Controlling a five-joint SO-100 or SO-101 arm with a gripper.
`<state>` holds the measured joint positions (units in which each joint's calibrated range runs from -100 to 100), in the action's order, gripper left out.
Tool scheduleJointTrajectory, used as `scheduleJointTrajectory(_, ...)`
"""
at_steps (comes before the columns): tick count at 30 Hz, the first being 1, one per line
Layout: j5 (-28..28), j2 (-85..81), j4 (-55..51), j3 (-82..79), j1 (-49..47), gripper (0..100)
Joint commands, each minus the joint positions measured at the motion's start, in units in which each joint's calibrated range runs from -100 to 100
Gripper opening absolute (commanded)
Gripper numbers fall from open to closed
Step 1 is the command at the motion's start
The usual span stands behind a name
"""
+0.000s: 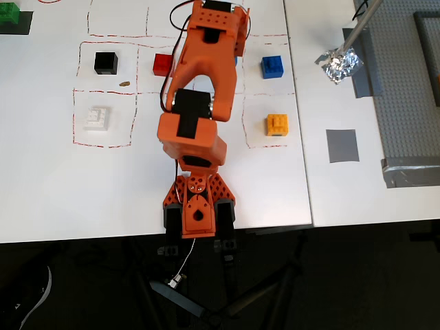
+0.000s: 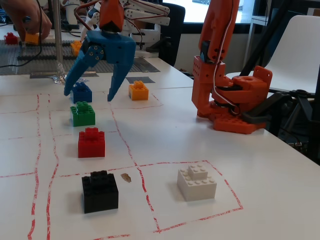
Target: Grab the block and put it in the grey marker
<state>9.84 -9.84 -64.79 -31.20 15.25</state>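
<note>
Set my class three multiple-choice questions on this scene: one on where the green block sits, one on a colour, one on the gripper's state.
1. In the fixed view, the green block sits in a row between:
A. the blue brick and the red brick
B. the black and white bricks
C. the orange and white bricks

2. The gripper is:
A. orange
B. blue
C. grey

3. The gripper is:
A. shut on the green block
B. open and empty, above the bricks
C. resting on the grey marker

Answers: 1 A, blue lies behind it and red in front. 2 B, its fingers are blue. 3 B, the fingers are spread with nothing between them.
</note>
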Motion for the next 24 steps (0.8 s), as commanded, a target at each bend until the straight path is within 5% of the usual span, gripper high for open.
scheduleJointTrajectory(1,-1.12,-1.15,-0.92,6.45,-2.42,33)
scheduleJointTrajectory(24,-0.20,12.04,3.65,10.80,-0.12,32)
